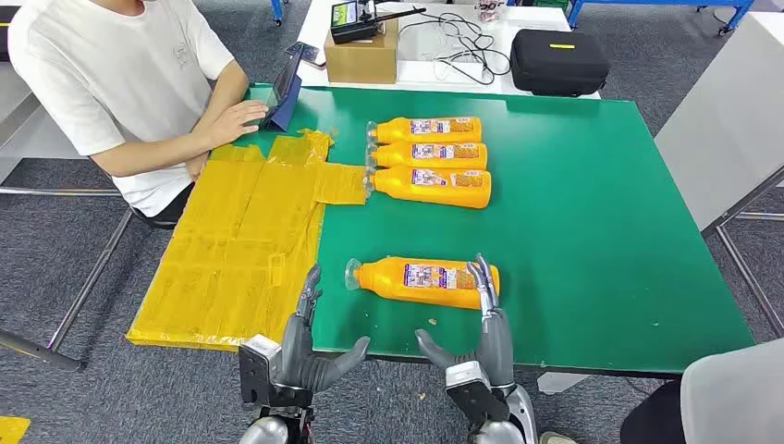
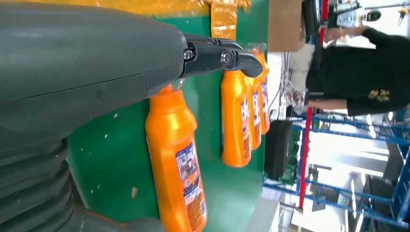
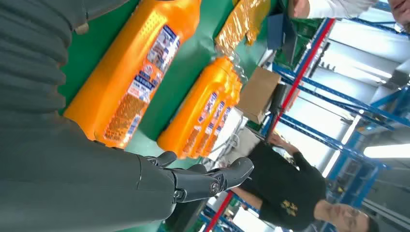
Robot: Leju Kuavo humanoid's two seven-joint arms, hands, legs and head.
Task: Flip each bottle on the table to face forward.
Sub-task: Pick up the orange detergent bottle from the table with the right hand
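Bottles, four in all and all orange, lie on their sides on a green surface (image 1: 601, 231), caps pointing left. Going left to right in the head view: a person in a white shirt (image 1: 120, 74) sits at the far left corner, beside a patch of yellow tape (image 1: 240, 250) covering the left part of the surface. Next comes the left robot hand (image 1: 310, 342), near the front edge, fingers spread wide and holding nothing, just left of the near bottle (image 1: 421, 280). That single bottle lies apart from the others, close to the front edge, its printed label facing up. The right robot hand (image 1: 485, 324) is open too, its fingers reaching up at the bottle's right end; whether they touch it cannot be told. Farther back, a row of three bottles (image 1: 430, 157) lies side by side, touching, labels also up. Judging by the pose, the near bottle is the one in hand, bracketed by both robot hands but not gripped. The next move likely calls for closing on its ends and rolling it, if it needs turning at all.
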